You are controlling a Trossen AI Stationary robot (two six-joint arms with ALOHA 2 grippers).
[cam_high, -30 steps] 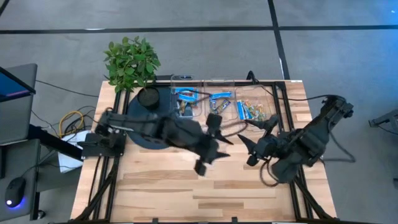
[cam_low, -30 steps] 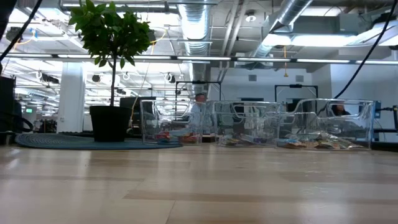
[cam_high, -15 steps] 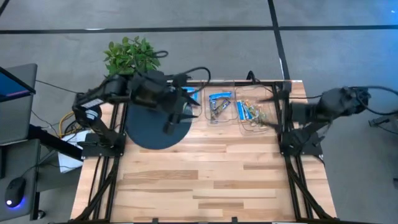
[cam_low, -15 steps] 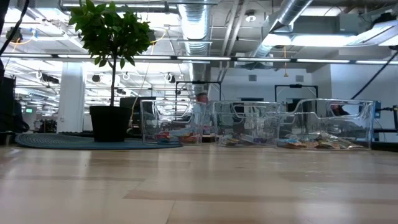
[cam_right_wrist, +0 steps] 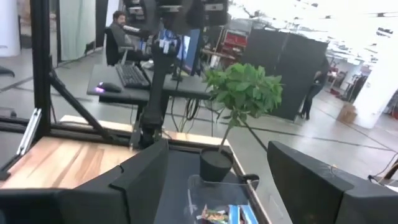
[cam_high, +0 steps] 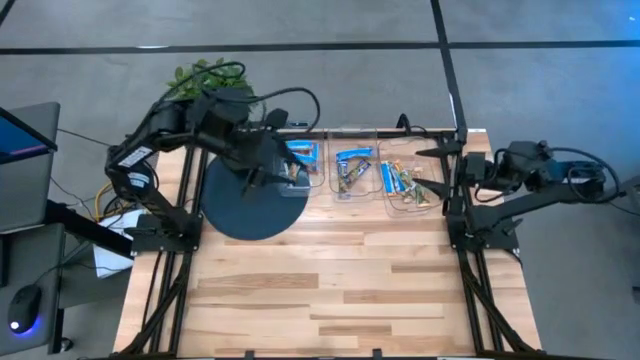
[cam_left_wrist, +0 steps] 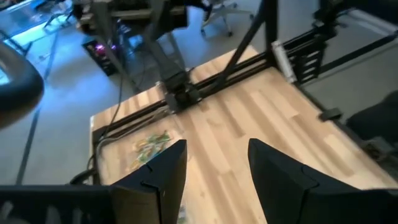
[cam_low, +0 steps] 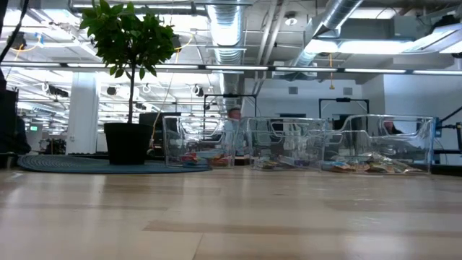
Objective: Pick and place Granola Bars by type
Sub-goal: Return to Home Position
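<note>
The granola bars lie in three clear tubs along the table's far edge. The left tub holds blue bars, the middle tub blue and brown ones, and the right tub blue and brown-orange ones. The low view shows the bars on the tub floors. My left gripper hangs open over the dark round mat, beside the left tub; its open fingers frame bare table. My right gripper is open at the table's right edge, beside the right tub, its fingers spread wide.
A potted plant stands at the far left on the dark round mat. The wooden table top stretches toward the near edge. Black frame rails run along both sides. A person sits at a desk beyond.
Both arms have pulled back from the table's middle. My left gripper has swung toward the far left, ending over the mat by the left tub. My right gripper has drawn back to the table's right edge beside the right tub. The bars have stayed in the tubs.
</note>
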